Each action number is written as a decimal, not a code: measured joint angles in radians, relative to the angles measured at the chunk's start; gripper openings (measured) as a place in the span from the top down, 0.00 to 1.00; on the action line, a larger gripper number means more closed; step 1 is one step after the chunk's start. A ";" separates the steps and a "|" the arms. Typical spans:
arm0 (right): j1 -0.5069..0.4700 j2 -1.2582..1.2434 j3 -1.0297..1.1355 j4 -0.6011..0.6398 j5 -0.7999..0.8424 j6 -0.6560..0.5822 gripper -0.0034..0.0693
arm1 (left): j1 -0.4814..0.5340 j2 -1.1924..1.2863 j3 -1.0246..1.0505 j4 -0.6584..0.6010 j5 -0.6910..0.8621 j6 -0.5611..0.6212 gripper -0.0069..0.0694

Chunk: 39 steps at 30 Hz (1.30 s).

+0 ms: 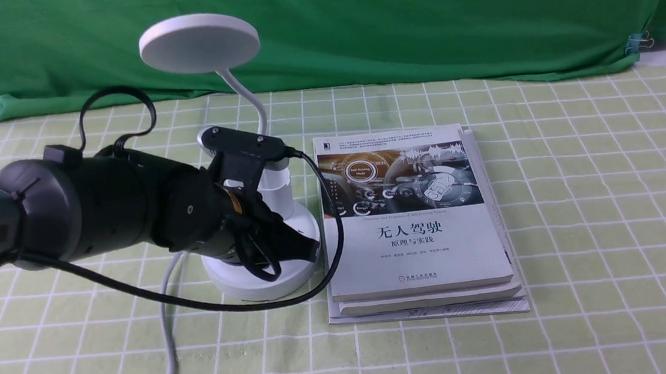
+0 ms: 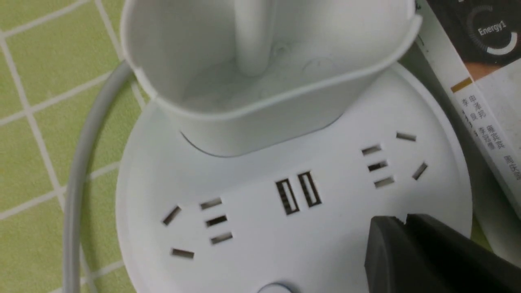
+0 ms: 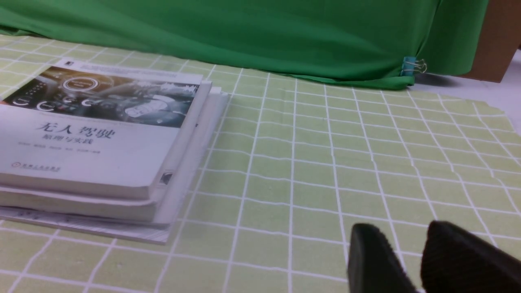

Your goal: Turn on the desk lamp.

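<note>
- The white plastic desk lamp (image 1: 278, 195), with its flat disc head on a thin bendy neck, stands directly under the left gripper (image 2: 401, 219). Its wide round base (image 2: 252, 248) fills the space below the tips.
- The left gripper's black fingers (image 2: 439, 252) are pressed together and hold nothing. They make one blunt point over the base's rim, on the side nearest the stack of white paperback books (image 1: 416, 246).
- Whether that point touches the plastic cannot be told.
- The rounded edge of a pale button (image 2: 274, 288) shows near the tips. It is not beneath them but sits off along the rim, on the side away from the books.
- The lamp's second button is out of view.
- The step in hand looks like the press. The tips are already over the second button and need only push straight down.
- The jaws are best kept together so the press lands on one spot.
- The twin USB slots (image 2: 299, 195) and the socket holes lie ahead of the tips, and a drift that way would snag.
- The base is light, so a slanted push may skid it on the green checked cloth (image 1: 583, 219).
- The right gripper (image 3: 403, 232) hangs low over the cloth beyond the books, with its fingers slightly parted and empty.
</note>
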State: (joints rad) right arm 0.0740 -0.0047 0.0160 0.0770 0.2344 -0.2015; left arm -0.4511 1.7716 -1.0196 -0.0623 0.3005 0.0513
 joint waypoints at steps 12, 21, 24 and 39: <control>0.000 0.000 0.000 0.000 0.000 -0.001 0.62 | 0.000 0.020 0.000 -0.004 0.003 0.000 0.88; 0.000 0.000 0.000 0.000 0.000 0.000 0.62 | 0.000 0.045 -0.007 -0.008 -0.021 0.000 0.88; 0.000 0.000 0.000 0.000 0.000 0.000 0.62 | 0.000 0.049 -0.010 -0.009 -0.032 0.000 0.88; 0.000 0.000 0.000 0.000 0.000 0.000 0.62 | 0.000 -0.173 0.063 -0.005 0.025 0.000 0.88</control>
State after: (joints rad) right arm 0.0740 -0.0047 0.0160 0.0770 0.2344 -0.2017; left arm -0.4511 1.5987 -0.9565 -0.0670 0.3252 0.0513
